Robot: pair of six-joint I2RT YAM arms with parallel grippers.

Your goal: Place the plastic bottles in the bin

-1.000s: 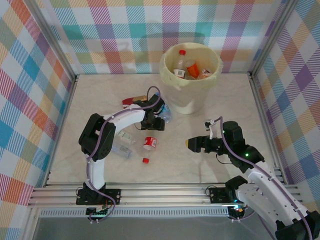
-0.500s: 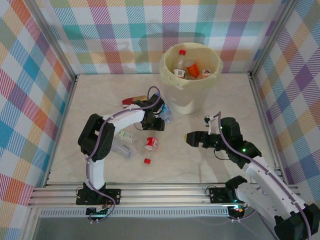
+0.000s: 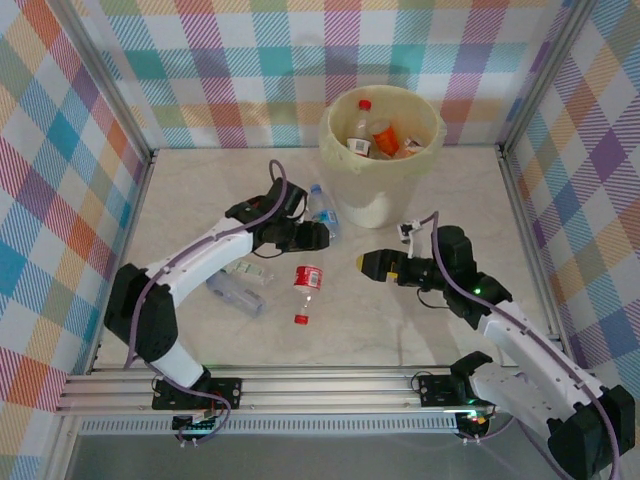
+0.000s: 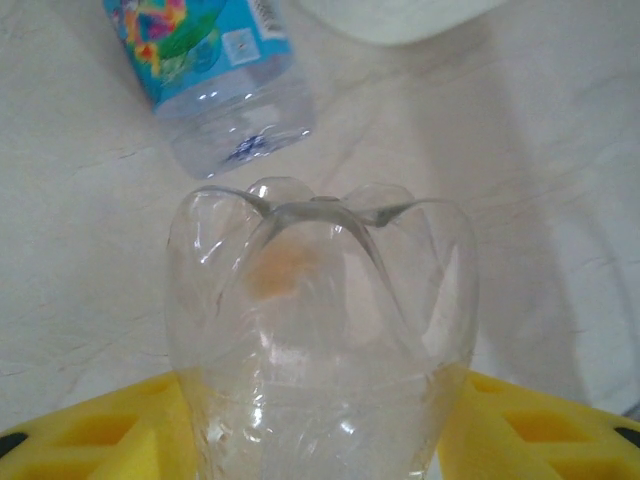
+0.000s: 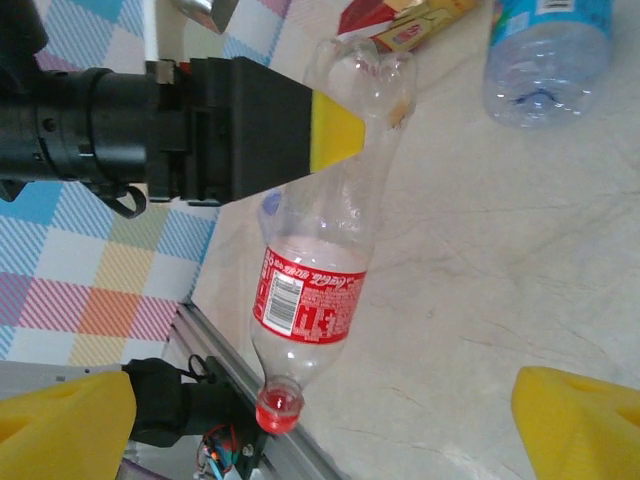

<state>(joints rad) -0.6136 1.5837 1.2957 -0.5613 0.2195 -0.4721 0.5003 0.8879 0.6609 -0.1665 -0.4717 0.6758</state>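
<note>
My left gripper (image 3: 308, 238) is shut on the base of a clear plastic bottle with a red label (image 3: 307, 279) (image 5: 312, 290). The clear base fills the gap between the yellow pads (image 4: 90, 430). Its red cap (image 3: 300, 319) points toward the near edge. A blue-labelled bottle (image 3: 320, 204) (image 4: 215, 70) lies just beyond, beside the cream bin (image 3: 333, 150), which holds several bottles (image 3: 372, 135). My right gripper (image 3: 368, 264) (image 5: 325, 410) stands open to the right of the red-labelled bottle, with nothing between its fingers.
Two crushed clear bottles (image 3: 236, 293) (image 3: 247, 270) lie left of the held one, under the left forearm. A red and yellow pack (image 5: 405, 20) lies near the blue-labelled bottle. Checked walls close in the left, back and right.
The left arm has stretched out and its gripper has risen with the bottle's base in it. The right gripper has moved left and opened wider.
</note>
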